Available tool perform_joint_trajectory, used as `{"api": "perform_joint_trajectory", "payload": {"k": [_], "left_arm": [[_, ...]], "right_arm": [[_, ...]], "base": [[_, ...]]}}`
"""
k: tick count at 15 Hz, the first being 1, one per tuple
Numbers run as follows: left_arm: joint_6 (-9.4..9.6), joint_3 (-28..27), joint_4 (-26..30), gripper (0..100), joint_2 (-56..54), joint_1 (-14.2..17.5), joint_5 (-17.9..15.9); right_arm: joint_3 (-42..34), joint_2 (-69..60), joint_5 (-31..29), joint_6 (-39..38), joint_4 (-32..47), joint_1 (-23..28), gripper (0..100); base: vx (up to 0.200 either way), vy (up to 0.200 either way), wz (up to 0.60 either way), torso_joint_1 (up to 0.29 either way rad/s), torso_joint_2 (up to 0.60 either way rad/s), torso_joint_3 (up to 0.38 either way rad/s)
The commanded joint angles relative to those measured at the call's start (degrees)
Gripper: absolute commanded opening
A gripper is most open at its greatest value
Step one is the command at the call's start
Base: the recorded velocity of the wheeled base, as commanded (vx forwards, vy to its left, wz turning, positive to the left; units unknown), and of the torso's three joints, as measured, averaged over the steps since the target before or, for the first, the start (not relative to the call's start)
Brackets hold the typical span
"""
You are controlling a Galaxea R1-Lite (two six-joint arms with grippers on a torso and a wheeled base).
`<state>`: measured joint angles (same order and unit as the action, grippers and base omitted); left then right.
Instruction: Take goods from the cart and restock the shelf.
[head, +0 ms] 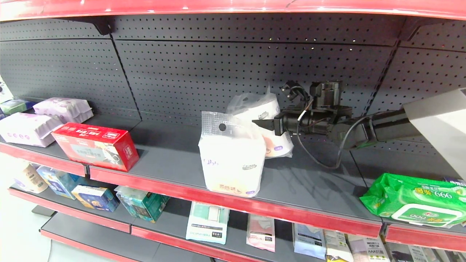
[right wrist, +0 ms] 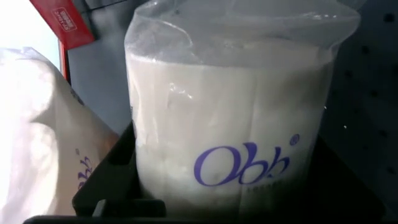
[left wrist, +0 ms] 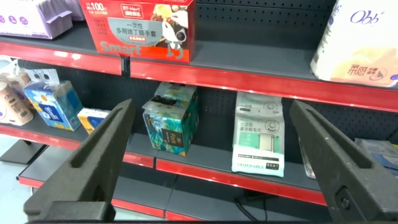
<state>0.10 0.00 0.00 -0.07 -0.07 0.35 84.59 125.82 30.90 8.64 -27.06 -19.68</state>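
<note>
The right gripper (head: 264, 125) is reaching in from the right over the dark grey metal shelf with a red front edge (head: 171, 160), and its jaws are grasping a clear plastic-wrapped pack of white paper rolls (head: 259, 109) from either side. In the right wrist view, that pack (right wrist: 230, 118) is sitting between the two dark fingers (right wrist: 109, 177). The pack is leaning at a tilt near the middle of the shelf, close to the perforated back panel (head: 204, 72), with its lower end down at the shelf surface. Just in front of it, a white soft tissue pack in clear plastic (head: 231, 160) is standing upright near the red edge. A red cardboard box (head: 96, 145) is lying well to the left, and a green wet-wipe pack (head: 415, 200) is lying at the far right. The left gripper (left wrist: 211, 174) is hanging with its jaws spread wide and holding nothing, facing a lower shelf where a teal cardboard box (left wrist: 173, 118) is standing.
</note>
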Motion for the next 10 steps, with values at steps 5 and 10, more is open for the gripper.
{"api": "perform_joint_trajectory", "payload": {"k": [5,10], "left_arm": [[-0.01,0.0,0.0,100,0.1,0.0,0.0],[-0.01,0.0,0.0,100,0.1,0.0,0.0]], "right_arm": [[-4.9,2.2,0.1,6.1,0.7,1.8,0],[-11.3,-0.1,0.2,14.5,0.9,5.3,0]], "base": [[0.000,0.000,0.00,0.000,0.00,0.000],[0.000,0.000,0.00,0.000,0.00,0.000]]}}
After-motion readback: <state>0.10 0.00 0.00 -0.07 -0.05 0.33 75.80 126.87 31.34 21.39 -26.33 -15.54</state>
